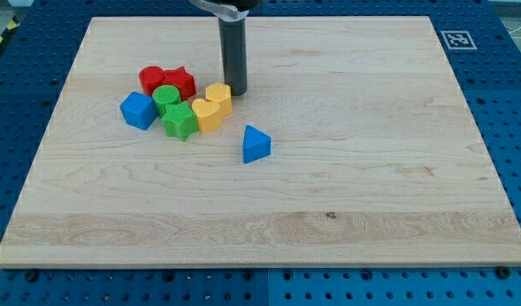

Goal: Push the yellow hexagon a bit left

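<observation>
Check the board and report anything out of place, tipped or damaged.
Nothing looks damaged or tipped. One thing stands apart: the blue triangle sits alone, toward the view's right and bottom of the cluster. My tip rests just right of the yellow hexagon.

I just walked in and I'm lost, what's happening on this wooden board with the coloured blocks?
A robot arm ending in a dark rod is working on the wooden board. My tip sits just to the view's right of the yellow hexagon, close to or touching it, placed to nudge it left. The hexagon is packed in a cluster with a yellow heart, two green blocks, two red blocks and a blue cube. A blue triangle lies apart, lower right.
</observation>
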`<state>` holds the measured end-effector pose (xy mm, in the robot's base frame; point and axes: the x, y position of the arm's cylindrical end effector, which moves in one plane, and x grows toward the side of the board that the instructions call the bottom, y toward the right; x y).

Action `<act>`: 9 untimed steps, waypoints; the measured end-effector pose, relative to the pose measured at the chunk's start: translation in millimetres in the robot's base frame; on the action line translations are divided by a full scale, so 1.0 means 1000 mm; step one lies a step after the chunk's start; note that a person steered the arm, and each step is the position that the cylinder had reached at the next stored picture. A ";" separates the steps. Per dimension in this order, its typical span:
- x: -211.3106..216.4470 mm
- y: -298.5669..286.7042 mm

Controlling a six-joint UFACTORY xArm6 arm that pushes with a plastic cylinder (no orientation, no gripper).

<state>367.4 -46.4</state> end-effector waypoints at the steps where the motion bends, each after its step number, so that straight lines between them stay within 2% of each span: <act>1: 0.000 -0.012; 3: 0.000 -0.020; 4: 0.002 0.028; 5: 0.002 0.030; 9: 0.040 -0.012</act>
<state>407.5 -58.4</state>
